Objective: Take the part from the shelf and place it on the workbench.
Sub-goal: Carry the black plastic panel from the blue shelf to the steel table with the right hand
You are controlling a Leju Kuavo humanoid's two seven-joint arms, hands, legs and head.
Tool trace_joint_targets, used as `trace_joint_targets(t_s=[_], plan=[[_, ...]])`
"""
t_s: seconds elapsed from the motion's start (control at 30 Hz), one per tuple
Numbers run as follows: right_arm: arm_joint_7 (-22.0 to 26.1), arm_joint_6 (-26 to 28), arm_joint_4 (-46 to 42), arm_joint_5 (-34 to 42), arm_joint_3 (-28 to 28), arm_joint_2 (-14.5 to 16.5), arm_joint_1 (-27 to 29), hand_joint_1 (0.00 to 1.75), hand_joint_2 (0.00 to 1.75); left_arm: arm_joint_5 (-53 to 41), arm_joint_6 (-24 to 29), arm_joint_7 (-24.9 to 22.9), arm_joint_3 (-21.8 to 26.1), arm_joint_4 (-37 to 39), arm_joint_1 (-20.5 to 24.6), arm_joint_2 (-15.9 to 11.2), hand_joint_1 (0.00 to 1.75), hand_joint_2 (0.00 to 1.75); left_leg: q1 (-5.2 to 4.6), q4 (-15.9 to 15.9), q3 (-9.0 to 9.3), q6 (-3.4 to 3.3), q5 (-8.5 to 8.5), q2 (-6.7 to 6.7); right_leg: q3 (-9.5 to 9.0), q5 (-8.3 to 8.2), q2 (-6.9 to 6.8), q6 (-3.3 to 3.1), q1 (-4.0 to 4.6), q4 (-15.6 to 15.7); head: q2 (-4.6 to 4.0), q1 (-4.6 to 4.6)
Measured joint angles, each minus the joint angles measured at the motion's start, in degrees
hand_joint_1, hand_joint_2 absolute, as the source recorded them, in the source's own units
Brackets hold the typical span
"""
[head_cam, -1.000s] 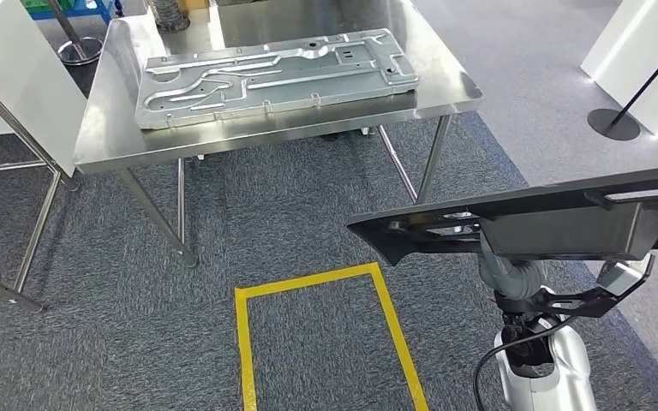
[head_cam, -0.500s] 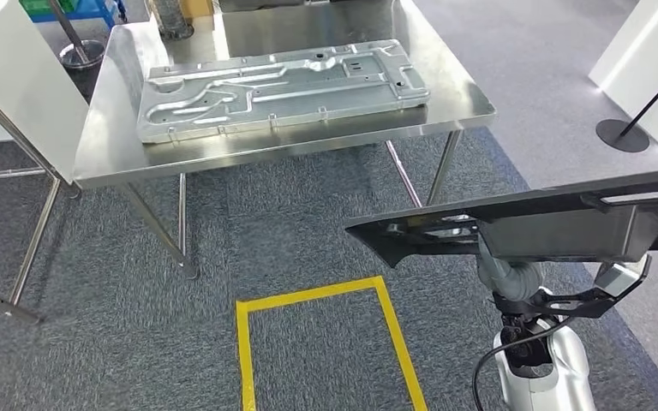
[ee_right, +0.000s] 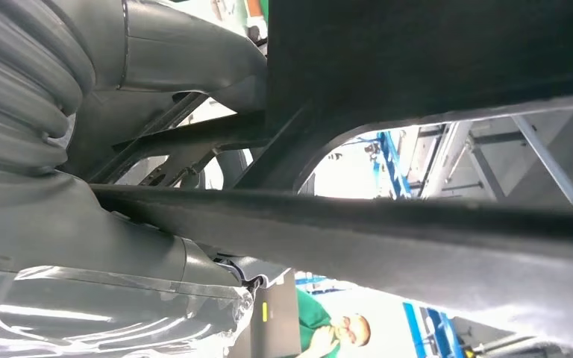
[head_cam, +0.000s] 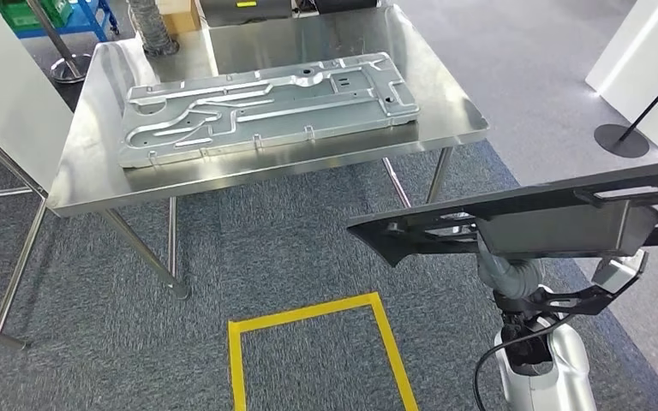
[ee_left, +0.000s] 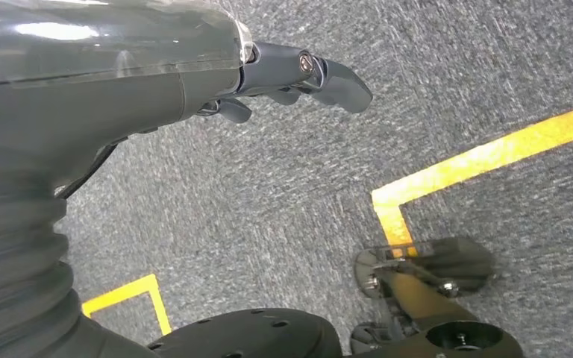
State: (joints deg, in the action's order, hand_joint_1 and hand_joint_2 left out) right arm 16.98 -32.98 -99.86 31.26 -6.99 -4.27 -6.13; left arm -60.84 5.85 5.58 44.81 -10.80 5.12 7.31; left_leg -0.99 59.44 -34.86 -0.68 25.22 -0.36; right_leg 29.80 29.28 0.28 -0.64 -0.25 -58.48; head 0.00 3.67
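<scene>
At 4 o'clock, the right hand (head_cam: 514, 278) grips the long dark part (head_cam: 523, 218) from beneath (left hand (ee_left: 298, 74) hangs empty, fingers open). Ahead at 11, the workbench (head_cam: 445, 120) already carries 1 metal panel (head_cam: 266, 107); a swinging end could strike it.

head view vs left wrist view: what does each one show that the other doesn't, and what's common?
Head view alone: the steel workbench with a stamped silver panel lying flat on it, and the dark part carried at the right hand, fingers hidden under it.

Left wrist view alone: the left hand hanging over the floor, fingers open with nothing in them.

Both: the grey carpet and yellow floor tape, though I can't tell whether it is the same marking.
</scene>
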Motion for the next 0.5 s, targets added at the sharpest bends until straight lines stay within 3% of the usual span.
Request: trace_joint_targets(t_s=[0.1, 0.17, 0.2, 0.27, 0.3, 0.33, 0.37, 0.43, 0.47, 0.5], plan=[[0.0, 0.0, 0.2, 0.0, 0.0, 0.0, -0.2, 1.31, 1.75, 0.0, 0.0, 0.0, 0.2, 0.0, 0.1, 0.0, 0.0, 1.75, -0.1, -1.3, 0.73, -0.73, -0.48, 0.0, -0.44, 0.68, 0.06, 0.99, -0.04, 0.3, 0.0, 0.01], [0.0, 0.0, 0.2, 0.0, 0.0, 0.0, -0.6, 1.31, 1.75, 0.0, 0.0, 0.0, 0.2, 0.0, 0.1, 0.2, 0.0, 1.75, 0.3, -2.6, 1.9, -1.04, -0.79, 0.0, 0.17, 1.82, 0.02, 1.58, -0.05, -1.6, 0.0, 0.0], [0.0, 0.0, 0.2, 0.0, 0.0, 0.0, -0.7, 1.31, 1.75, 0.0, 0.0, -0.1, 0.3, 0.0, 0.1, 0.3, 0.0, 1.75, 0.49, -3.1, 2.47, -1.16, -0.77, 0.02, 1.68, 3.0, 0.0, 1.87, -0.13, -4.4, 0.0, 0.0], [0.0, 0.0, 0.4, 0.0, 0.0, -0.1, -0.8, 1.31, 1.75, 0.0, 0.1, -0.2, 0.3, 0.0, 0.0, 0.4, 0.0, 1.75, 0.49, -3.2, 3.09, -1.34, -0.23, 0.03, 6.57, 5.39, -0.01, 2.45, -0.38, -12.0, 0.0, 0.0], [0.0, 0.0, 0.5, 0.0, 0.0, -0.1, -0.7, 1.31, 1.75, 0.0, 0.1, -0.2, 0.3, 0.0, -0.1, 0.4, 0.0, 1.75, 0.5, -3.2, 3.4, -1.33, 0.14, 0.01, 8.74, 5.59, -0.02, 2.71, -0.55, -14.7, 0.0, 0.0], [0.0, 0.0, 0.7, 0.0, 0.0, -0.1, -0.7, 1.31, 1.75, 0.0, 0.1, -0.2, 0.3, 0.0, -0.1, 0.4, 0.0, 1.75, 0.55, -3.1, 3.79, -1.27, 0.57, -0.03, 9.97, 4.56, -0.04, 2.93, -0.75, -15.4, 0.0, 0.0], [0.0, 0.0, 0.8, 0.0, 0.0, -0.1, -0.7, 1.31, 1.75, 0.0, 0.1, -0.2, 0.3, 0.0, -0.2, 0.5, 0.0, 1.75, 0.64, -3.0, 4.29, -1.14, 1.07, -0.09, 10.03, 2.37, -0.08, 3.14, -0.94, -13.7, 0.0, 0.0], [0.0, 0.0, 0.9, 0.0, 0.0, -0.1, -0.7, 1.31, 1.75, 0.0, 0.1, -0.2, 0.3, 0.0, -0.2, 0.5, 0.0, 1.75, 0.79, -2.5, 5.32, -0.62, 2.32, -0.22, 7.76, -2.76, -0.24, 3.51, -1.29, -6.5, 0.0, -0.01], [0.0, 0.0, 1.0, 0.0, 0.0, -0.1, -0.8, 1.31, 1.75, 0.0, 0.0, -0.2, 0.4, 0.0, -0.2, 0.5, 0.0, 1.75, 0.75, -2.2, 5.59, -0.27, 2.97, -0.27, 6.59, -4.17, -0.27, 3.37, -1.32, -3.4, 0.0, -0.01], [0.0, 0.0, 1.0, 0.0, 0.0, -0.1, -0.8, 1.31, 1.75, 0.0, 0.0, -0.2, 0.4, 0.0, -0.2, 0.4, 0.0, 1.75, 0.66, -2.0, 5.72, 0.05, 3.48, -0.3, 5.89, -4.59, -0.28, 3.04, -1.3, -1.6, 0.0, 0.01]])
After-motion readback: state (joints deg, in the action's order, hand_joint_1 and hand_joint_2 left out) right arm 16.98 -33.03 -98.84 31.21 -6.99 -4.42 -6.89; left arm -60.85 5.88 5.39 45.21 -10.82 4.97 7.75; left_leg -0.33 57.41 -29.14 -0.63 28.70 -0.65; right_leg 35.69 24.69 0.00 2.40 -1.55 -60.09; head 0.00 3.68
